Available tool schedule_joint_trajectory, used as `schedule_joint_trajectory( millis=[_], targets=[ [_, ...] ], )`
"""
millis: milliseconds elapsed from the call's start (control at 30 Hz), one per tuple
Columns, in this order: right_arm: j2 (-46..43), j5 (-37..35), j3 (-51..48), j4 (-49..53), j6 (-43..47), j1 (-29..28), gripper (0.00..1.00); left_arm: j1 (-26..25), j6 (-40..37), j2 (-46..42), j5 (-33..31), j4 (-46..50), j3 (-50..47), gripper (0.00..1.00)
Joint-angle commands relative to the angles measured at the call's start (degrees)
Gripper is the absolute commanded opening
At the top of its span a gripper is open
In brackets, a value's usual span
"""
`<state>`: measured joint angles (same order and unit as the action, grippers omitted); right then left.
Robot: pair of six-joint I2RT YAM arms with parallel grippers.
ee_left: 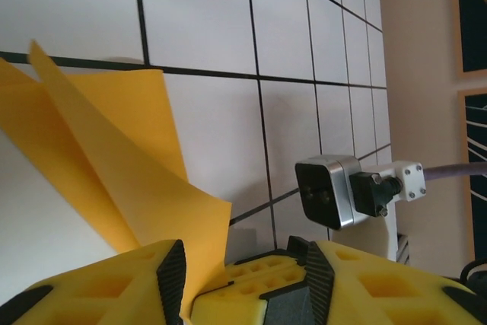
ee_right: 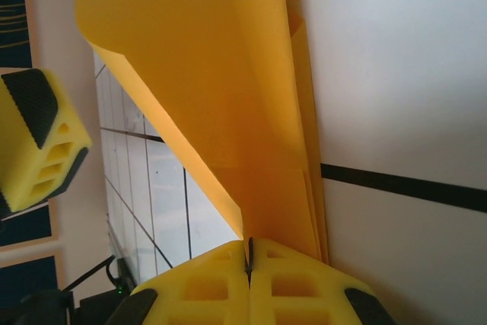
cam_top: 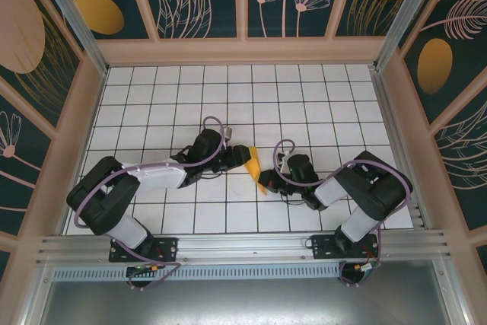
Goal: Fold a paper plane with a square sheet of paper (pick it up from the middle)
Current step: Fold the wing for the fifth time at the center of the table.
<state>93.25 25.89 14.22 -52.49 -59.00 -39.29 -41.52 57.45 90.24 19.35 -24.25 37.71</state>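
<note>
**Top external view.** The sheet of paper (cam_top: pixel 255 165) is noted as a creased wedge raised off the table (cam_top: pixel 190 97). It sits between the left claw (cam_top: pixel 237 156) and the right claw (cam_top: pixel 268 183), just ahead of each.

**Left wrist view.** The left claw (ee_left: pixel 245 272) is found spread. A loose flap of the sheet (ee_left: pixel 114 157) hangs inside its gap, close against one pad (ee_left: pixel 172 272), and is not pinched.

**Right wrist view.** The right claw (ee_right: pixel 249 253) is found pressed together, pinching the layered end of the sheet (ee_right: pixel 228 74), which rises straight ahead of its fingertips.

**Risks, as judged.**
- The sheet is secured at one end only.
- If the left claw is closed off the crease line, a skewed fold is likely.
- If the claws are drawn apart while both hold the sheet, it could be torn or pulled out of the pinch.
- The unpressed layers may splay open.
</note>
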Motion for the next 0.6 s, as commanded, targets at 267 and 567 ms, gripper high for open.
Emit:
schedule_joint_trajectory(
  millis=[267, 567],
  targets=[
    [3.2, 3.0, 0.4, -5.8, -3.8, 0.6, 0.0, -0.7, 0.1, 6.0, 5.4, -8.1, 1.1, 0.5],
    [5.7, 3.2, -0.3, -8.8, -7.0, 1.1, 0.0, -0.8, 0.3, 6.9, 5.9, -10.3, 0.2, 0.52]
  ],
)
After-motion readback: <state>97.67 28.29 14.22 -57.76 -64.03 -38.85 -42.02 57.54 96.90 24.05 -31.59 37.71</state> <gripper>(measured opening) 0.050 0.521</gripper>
